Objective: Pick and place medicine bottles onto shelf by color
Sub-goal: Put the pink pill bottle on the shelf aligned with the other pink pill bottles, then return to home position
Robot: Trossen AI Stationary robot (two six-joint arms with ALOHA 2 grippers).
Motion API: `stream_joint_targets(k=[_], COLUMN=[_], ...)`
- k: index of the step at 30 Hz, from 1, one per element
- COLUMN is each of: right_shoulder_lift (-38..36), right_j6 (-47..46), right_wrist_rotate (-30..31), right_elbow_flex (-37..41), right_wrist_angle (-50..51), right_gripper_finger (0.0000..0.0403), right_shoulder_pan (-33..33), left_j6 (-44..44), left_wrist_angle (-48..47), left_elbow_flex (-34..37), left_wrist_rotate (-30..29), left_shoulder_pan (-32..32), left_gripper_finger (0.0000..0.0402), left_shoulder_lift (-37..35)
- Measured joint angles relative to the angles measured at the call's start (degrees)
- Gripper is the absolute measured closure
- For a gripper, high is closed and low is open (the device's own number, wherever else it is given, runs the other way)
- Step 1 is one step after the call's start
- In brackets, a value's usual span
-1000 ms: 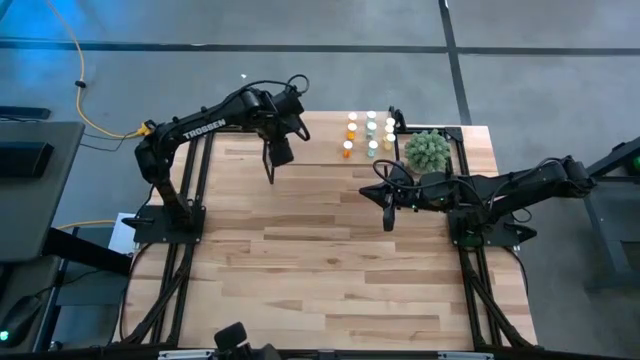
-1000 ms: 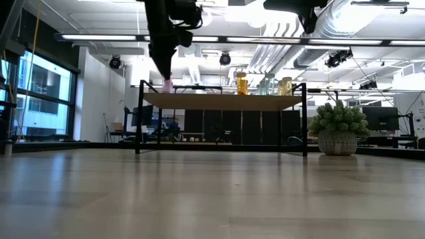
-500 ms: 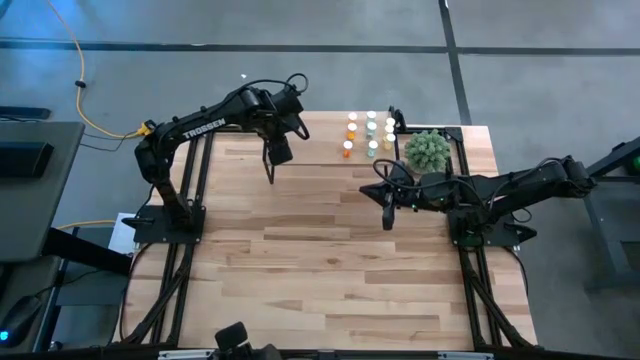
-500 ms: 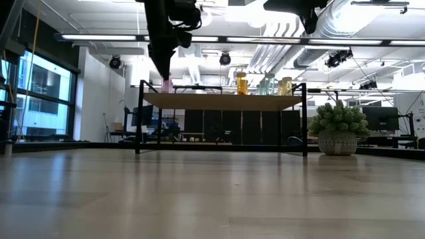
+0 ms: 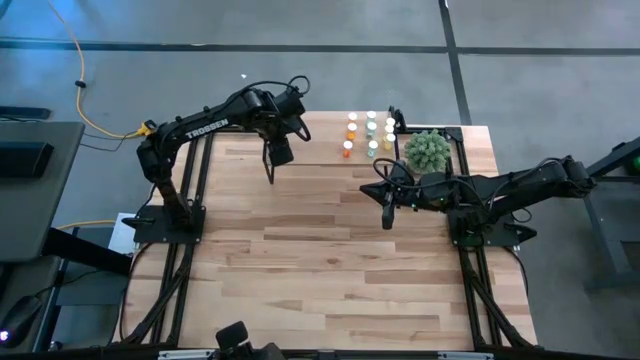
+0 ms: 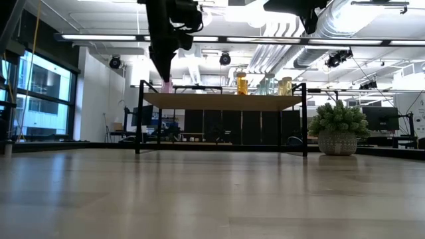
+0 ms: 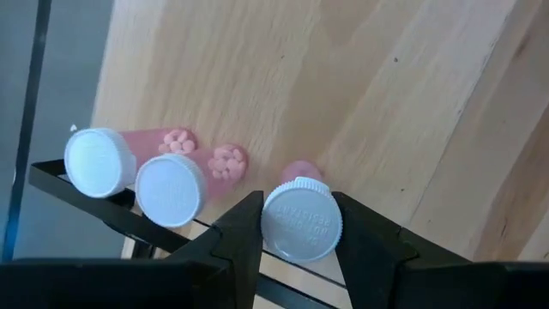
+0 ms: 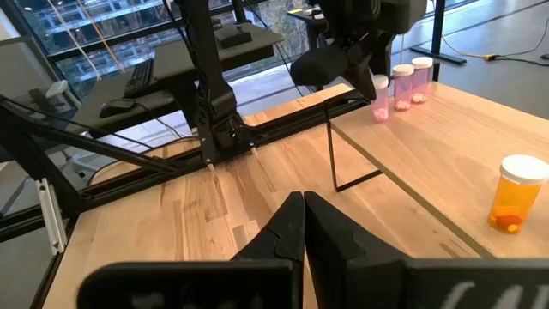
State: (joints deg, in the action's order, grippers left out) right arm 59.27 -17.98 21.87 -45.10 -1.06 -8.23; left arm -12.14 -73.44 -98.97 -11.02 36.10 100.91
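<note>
Right gripper hangs over mid worktop, near the plant, fingers pressed together, holding nothing. Farther back, the shelf stands along the worktop's far edge. Left gripper sits over the shelf's left end, fingers narrow, clamped on the white cap of a pink bottle that stands upright on the shelf top. Two more pink bottles stand just beside it, near the shelf's corner. At the shelf's right end, orange, pale green and yellowish bottles stand in short rows, well apart from the pink ones.
</note>
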Motion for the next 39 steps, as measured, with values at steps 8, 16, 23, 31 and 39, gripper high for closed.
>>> stream_joint_targets(k=[8,16,23,31,39], right_shoulder_lift=[0.0,0.02,0.02,0.02,0.02], right_j6=[0.0,0.24,0.24,0.02,0.02], right_wrist_rotate=[-0.02,-0.04,-0.04,-0.28,-0.26], right_elbow_flex=[0.0,0.0,0.0,0.0,0.0], right_wrist_angle=[0.0,0.02,0.02,0.02,0.02], right_gripper_finger=[0.0402,0.0402,0.0402,0.0402,0.0402], right_shoulder_pan=[-0.02,-0.02,-0.01,-0.02,-0.01], left_j6=[0.55,0.44,1.01,1.44,1.49], left_wrist_angle=[-0.04,-0.1,-0.08,-0.1,-0.38], left_elbow_flex=[-0.14,0.04,0.04,0.04,0.04], left_wrist_rotate=[-0.16,-0.08,0.3,0.34,0.61], left_shoulder_pan=[-0.04,0.01,0.0,0.0,0.28], left_gripper_finger=[0.028,0.0259,0.0196,0.0136,0.013], left_shoulder_lift=[0.77,1.11,1.11,1.09,-0.92])
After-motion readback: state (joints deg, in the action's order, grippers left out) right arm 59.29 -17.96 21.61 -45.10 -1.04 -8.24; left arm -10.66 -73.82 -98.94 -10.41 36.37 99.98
